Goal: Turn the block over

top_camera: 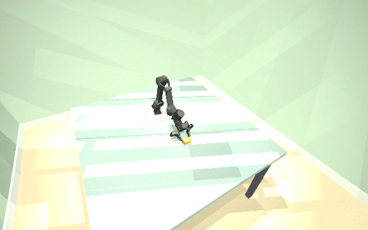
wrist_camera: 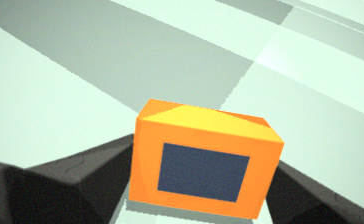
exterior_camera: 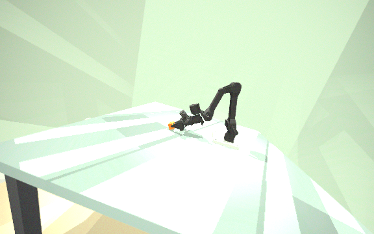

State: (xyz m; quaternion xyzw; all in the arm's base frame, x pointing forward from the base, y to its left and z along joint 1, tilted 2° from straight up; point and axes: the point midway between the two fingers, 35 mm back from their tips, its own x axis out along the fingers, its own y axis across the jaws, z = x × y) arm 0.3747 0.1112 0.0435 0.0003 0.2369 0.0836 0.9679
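Note:
An orange block (top_camera: 187,140) (exterior_camera: 169,125) (wrist_camera: 146,172) is held across its long sides' ends by my gripper (top_camera: 186,140) (exterior_camera: 173,126) (wrist_camera: 201,154), which is shut on it. The block's dark blue mark (wrist_camera: 203,172) fills the middle of the face turned toward the wrist camera, back toward the arm. The gripper reaches outward at a shallow downward slant in the exterior view. The block is at or slightly above the table (top_camera: 133,179) (exterior_camera: 161,182); the views are too small to show whether it touches. Its far side and underside are hidden.
The arm's pale base plate (top_camera: 154,119) (exterior_camera: 226,143) stands behind the gripper. The table's near edge (top_camera: 229,193) and a dark table leg (top_camera: 258,182) (exterior_camera: 24,205) show in the top and exterior views. Bands of light and shadow cross the table top.

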